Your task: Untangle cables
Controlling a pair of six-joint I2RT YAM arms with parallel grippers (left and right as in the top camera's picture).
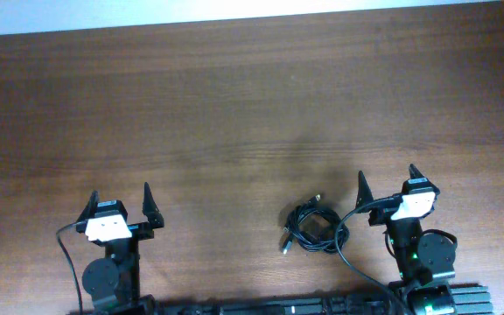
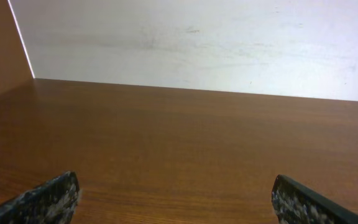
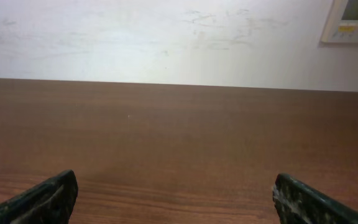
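Observation:
The cables (image 1: 311,227) lie in a small black tangled coil on the wooden table (image 1: 234,105), near the front edge and right of centre, with small plugs sticking out at its top and lower left. My right gripper (image 1: 387,180) is open and empty, just right of the coil. My left gripper (image 1: 120,198) is open and empty at the front left, far from the coil. Both wrist views show only spread fingertips over bare wood, left (image 2: 176,198) and right (image 3: 176,196); the cables are out of view there.
A thicker black arm wire (image 1: 357,267) runs past the coil's right side to the right arm base. Another arm wire (image 1: 66,254) loops by the left arm. A white wall (image 3: 166,37) with a wall control panel (image 3: 353,18) stands beyond the table's far edge.

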